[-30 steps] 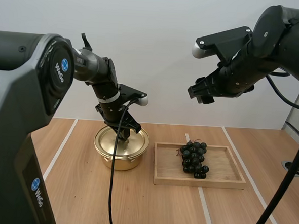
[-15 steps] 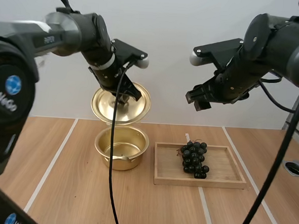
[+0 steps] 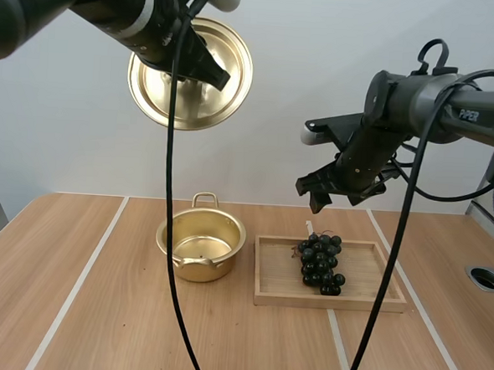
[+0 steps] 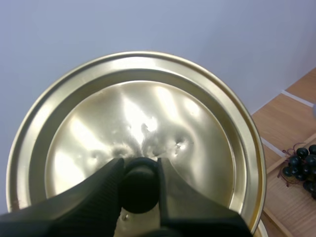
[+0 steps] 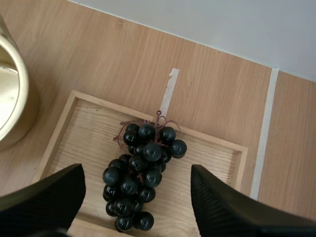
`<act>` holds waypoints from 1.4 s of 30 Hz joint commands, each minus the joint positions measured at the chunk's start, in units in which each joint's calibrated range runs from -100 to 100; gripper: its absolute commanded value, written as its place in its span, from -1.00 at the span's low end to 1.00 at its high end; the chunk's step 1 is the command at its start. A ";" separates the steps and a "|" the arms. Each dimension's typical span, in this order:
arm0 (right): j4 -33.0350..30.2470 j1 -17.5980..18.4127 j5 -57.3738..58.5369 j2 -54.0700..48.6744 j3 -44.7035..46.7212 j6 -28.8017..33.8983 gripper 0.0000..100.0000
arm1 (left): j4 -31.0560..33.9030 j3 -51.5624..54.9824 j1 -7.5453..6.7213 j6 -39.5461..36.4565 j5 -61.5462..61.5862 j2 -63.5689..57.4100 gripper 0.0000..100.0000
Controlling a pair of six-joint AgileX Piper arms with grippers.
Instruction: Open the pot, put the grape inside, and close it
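1. The surface (image 3: 113,311), pale wood with white lines, carries the pot (image 3: 199,251) and only one other thing near it.
2. That thing is a wooden tray (image 3: 366,303). It lies flat just beside the pot, on the side of the right arm.
3. The golden pot stands open and looks empty, so I judge the first step of the task to be done.
4. The lid (image 3: 191,64) hangs tilted, high above the pot and a little towards the left arm's side. The left end effector (image 4: 139,173) pinches the lid's black knob (image 4: 139,190) between its fingertips.
5. The bunch of dark grapes (image 3: 321,262) lies on the tray beside the pot and has not yet been lifted. The right end effector (image 3: 312,193) hovers above the bunch with its fingers spread wide and touches nothing.
6. What is left:
   - grasp the grapes;
   - carry them across to the pot and drop them in;
   - set the lid back on.
7. Nothing stands between the grapes and the pot except the tray's low rim. The lid is well clear above the pot's mouth, so the way in looks free.
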 commanded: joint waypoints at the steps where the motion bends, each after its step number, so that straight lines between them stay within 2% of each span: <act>1: -0.56 0.03 -1.83 2.21 -0.11 0.45 1.00 | -1.37 -0.54 -0.18 -0.61 -3.32 -3.23 -1.00; 11: -0.56 0.03 -4.43 10.86 -0.11 1.80 1.00 | -4.49 -0.54 -0.18 -0.61 -3.67 -9.58 -1.00; 24: -0.56 0.03 -9.76 17.90 -0.11 2.82 1.00 | -8.68 -0.54 -0.18 -0.61 -2.48 -10.51 -1.00; 42: -0.36 0.03 -15.51 27.45 -0.11 3.12 1.00 | -8.67 -0.54 -0.18 -0.52 -0.51 -10.51 -1.00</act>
